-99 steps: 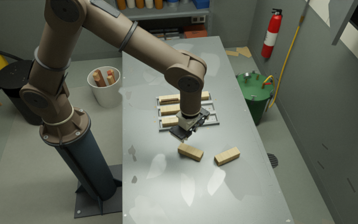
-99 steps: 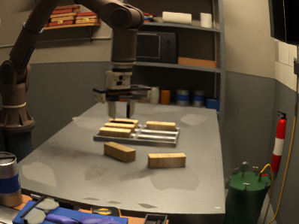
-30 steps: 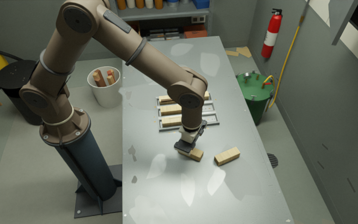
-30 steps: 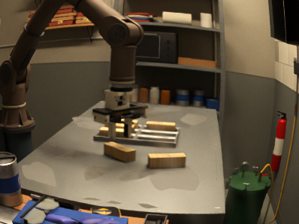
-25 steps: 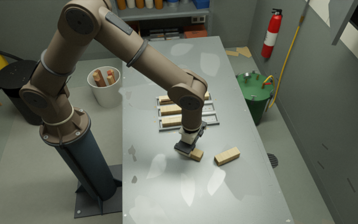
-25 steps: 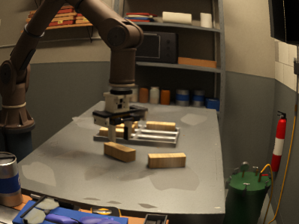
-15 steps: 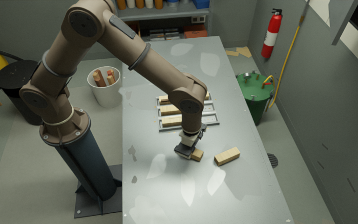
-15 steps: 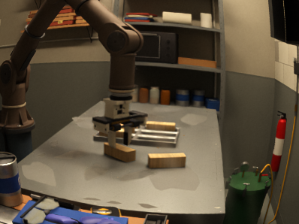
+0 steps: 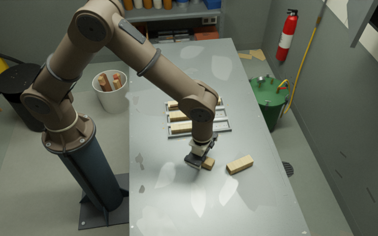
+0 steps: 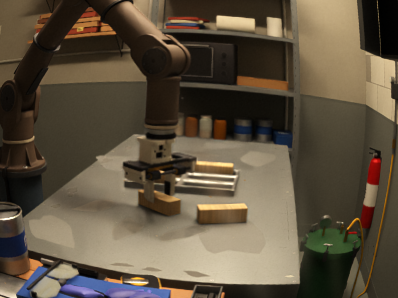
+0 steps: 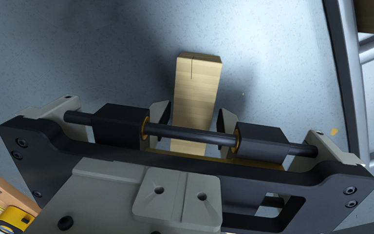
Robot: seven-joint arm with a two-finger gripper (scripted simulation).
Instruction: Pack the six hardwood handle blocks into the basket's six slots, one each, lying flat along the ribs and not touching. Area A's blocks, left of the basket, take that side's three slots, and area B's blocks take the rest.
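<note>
Two loose hardwood blocks lie apart on the table in front of the basket (image 9: 198,118): one (image 9: 239,164) lies free, and the other (image 9: 208,163) lies flat on the table between the fingers of my open gripper (image 9: 195,163), which has come down over it and holds nothing. The wrist camera shows that block (image 11: 196,99) running lengthwise between my fingers (image 11: 193,121). The basket (image 10: 207,179) is a grey ribbed tray; three blocks (image 9: 178,116) fill the slots on one side and a fourth (image 10: 214,167) lies in a far slot, partly hidden by my arm.
The table's edge (image 9: 130,155) runs well off to one side of my gripper, toward the robot base. A white bucket of wood pieces (image 9: 111,89) stands off the table near the basket. A green drum (image 9: 269,98) stands beyond the opposite edge.
</note>
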